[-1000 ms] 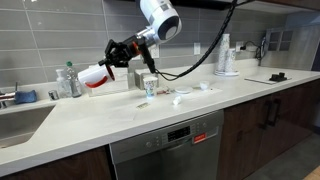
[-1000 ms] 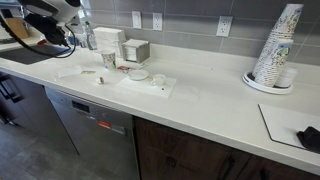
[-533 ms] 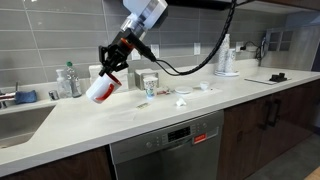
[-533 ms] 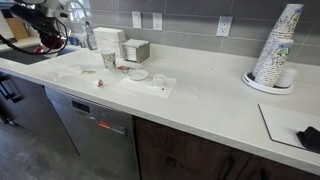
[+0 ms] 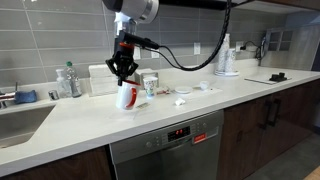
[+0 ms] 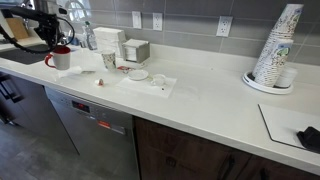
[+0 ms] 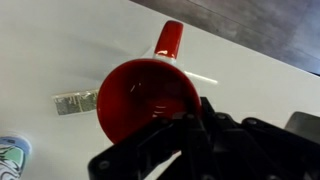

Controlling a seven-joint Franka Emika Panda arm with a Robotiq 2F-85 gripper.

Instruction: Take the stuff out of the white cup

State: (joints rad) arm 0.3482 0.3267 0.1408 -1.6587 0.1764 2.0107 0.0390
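The white cup (image 5: 127, 97), a mug with a red handle and red inside, stands upright on or just above the white counter (image 5: 190, 115); it also shows in an exterior view (image 6: 61, 60). My gripper (image 5: 124, 78) comes down from above and is shut on its rim, also seen in an exterior view (image 6: 52, 45). In the wrist view the mug's red inside (image 7: 145, 97) looks empty, its handle (image 7: 168, 40) points away, and my gripper (image 7: 200, 113) clamps the near rim. A small flat packet (image 7: 75, 102) lies on the counter beside the mug.
A paper cup with green print (image 5: 150, 86) stands next to the mug, also in an exterior view (image 6: 108, 60). Small white items (image 5: 181, 97) lie on the counter. Bottles (image 5: 68, 80) and a sink (image 5: 20, 118) lie to one side. A stack of paper cups (image 6: 276, 45) and boxes (image 6: 110, 40) stand at the back.
The gripper has swung the mug from a tilted, raised pose near the bottles down and across to an upright pose by the paper cup.
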